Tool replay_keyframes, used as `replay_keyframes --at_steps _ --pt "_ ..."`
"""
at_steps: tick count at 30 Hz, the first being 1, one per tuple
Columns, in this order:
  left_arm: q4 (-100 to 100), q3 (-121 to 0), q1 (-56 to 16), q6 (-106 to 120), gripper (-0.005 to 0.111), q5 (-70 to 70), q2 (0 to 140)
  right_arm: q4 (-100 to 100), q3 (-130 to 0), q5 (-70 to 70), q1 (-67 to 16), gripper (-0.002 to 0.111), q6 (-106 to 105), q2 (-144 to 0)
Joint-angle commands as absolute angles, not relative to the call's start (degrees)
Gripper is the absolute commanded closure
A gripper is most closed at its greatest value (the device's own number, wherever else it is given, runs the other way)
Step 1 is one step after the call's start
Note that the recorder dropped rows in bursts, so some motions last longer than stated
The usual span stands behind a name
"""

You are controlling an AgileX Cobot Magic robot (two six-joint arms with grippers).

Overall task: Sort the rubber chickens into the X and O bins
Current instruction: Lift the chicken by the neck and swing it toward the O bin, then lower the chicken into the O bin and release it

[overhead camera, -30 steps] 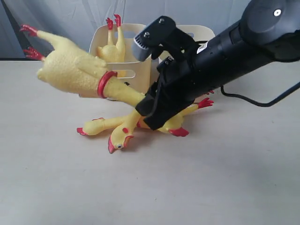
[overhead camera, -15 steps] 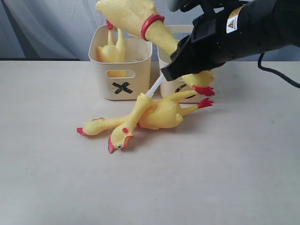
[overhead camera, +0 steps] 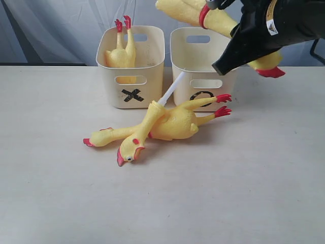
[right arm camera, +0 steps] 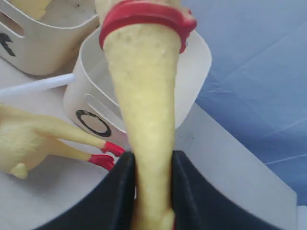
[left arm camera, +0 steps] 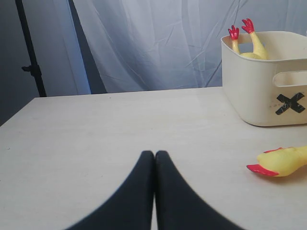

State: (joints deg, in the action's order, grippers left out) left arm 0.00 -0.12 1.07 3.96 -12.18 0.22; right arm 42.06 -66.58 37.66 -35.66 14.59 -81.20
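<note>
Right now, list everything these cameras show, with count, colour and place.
table: one, pale, under everything
curtain: one, grey, behind
X bin: one, cream, left
O bin: one, cream, right
lying chickens: apparently two, yellow-red, overlapping before bins
binned chicken: one, yellow, feet-up in X bin
held chicken: one, yellow, raised near O bin
white rod: one, slanting up from the pile
left gripper: one, black, jaws shut, empty
right gripper: one, black, jaws shut on held chicken

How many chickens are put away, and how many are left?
Done: one chicken stands feet-up in the X bin. In hand: the right gripper holds a second chicken by its neck, raised near the O bin. Left: the tangled chickens on the table, seemingly two.
</note>
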Motion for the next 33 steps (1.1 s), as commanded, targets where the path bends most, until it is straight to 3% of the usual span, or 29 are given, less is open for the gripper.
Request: replay_keyframes --at_steps 1,17,33 --pt "0.00 0.00 1.08 3.65 0.106 -11.62 0.00 49.02 -67.23 39.41 -35.34 0.109 15.28 -83.35" --pt "0.00 0.00 1.08 3.65 0.106 -11.62 0.00 59.12 -67.23 47.85 -35.34 0.109 17.49 -93.68" --pt "0.00 0.00 1.08 3.65 0.106 -11.62 0.00 67.95 -67.23 49.34 -35.34 0.109 19.04 -94.56"
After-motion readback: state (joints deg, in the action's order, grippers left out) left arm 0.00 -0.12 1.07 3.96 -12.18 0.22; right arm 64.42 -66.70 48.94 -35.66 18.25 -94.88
